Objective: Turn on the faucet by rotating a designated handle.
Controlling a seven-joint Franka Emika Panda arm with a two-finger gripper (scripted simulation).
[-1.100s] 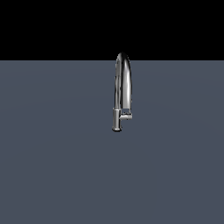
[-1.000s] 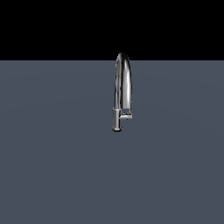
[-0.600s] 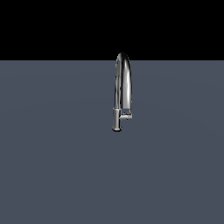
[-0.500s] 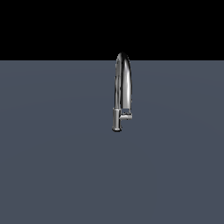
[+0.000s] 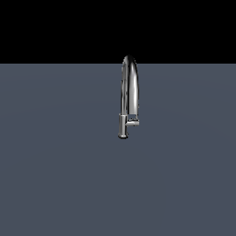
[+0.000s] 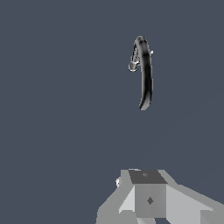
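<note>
The faucet point(image 5: 129, 87) is a tall chrome gooseneck standing on a flat grey surface, with its short base cylinder point(image 5: 122, 126) at the bottom. The handle point(image 5: 133, 122) is a stubby chrome lever sticking out of that cylinder toward the exterior view's right. The wrist view looks down on the faucet point(image 6: 144, 74) from above and some way off; a small bright stub point(image 6: 132, 65) beside the arch may be the handle. My gripper point(image 6: 148, 176) shows only as grey blocks at the picture's edge, well apart from the faucet. Its jaw state is unclear. The arm is out of the exterior view.
The grey surface point(image 5: 60, 175) spreads around the faucet on all sides. A black background lies behind it. Nothing else shows.
</note>
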